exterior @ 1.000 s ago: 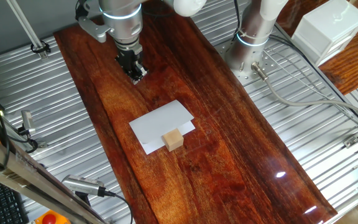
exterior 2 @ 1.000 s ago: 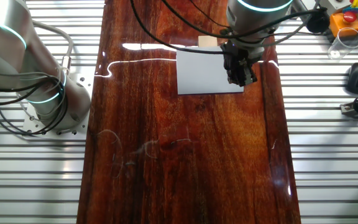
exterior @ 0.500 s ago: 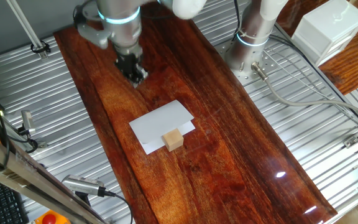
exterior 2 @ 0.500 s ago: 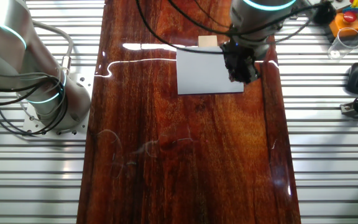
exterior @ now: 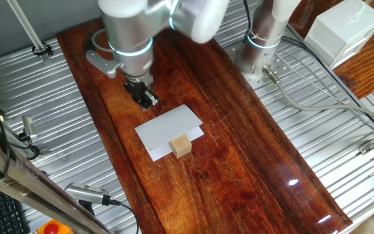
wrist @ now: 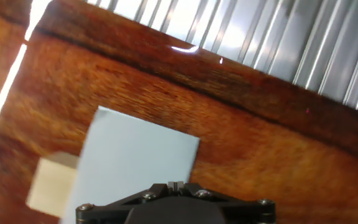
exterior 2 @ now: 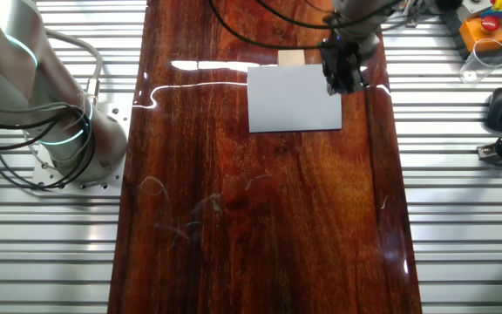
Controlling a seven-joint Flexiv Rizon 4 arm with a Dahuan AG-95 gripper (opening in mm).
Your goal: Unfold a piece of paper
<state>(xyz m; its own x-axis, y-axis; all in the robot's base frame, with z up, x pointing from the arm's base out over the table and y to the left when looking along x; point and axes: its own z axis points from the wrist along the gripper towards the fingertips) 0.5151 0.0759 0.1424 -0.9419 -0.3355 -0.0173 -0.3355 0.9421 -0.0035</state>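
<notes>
The folded white piece of paper [exterior: 167,127] lies flat on the dark wooden board, and it also shows in the other fixed view [exterior 2: 293,98] and the hand view [wrist: 135,155]. A small tan wooden cube [exterior: 181,146] rests on its near edge and also shows in the other two views [exterior 2: 291,58] [wrist: 51,185]. My gripper [exterior: 147,99] hangs just beyond the paper's far corner, above the board. Its fingers are pressed together and hold nothing. In the other fixed view the gripper [exterior 2: 345,78] is over the paper's right edge. In the hand view its fingertips [wrist: 175,185] sit over the paper.
The wooden board [exterior: 239,162] lies on a ribbed metal table. A second arm's base [exterior: 261,45] stands at the back right, with a white boxy block [exterior: 343,29] beyond it. Cables run along the right side. A control box and clear cup [exterior 2: 486,52] sit off the board.
My gripper has moved from the far end of the board toward the paper and now hangs at its far corner. The paper and cube have not moved.
</notes>
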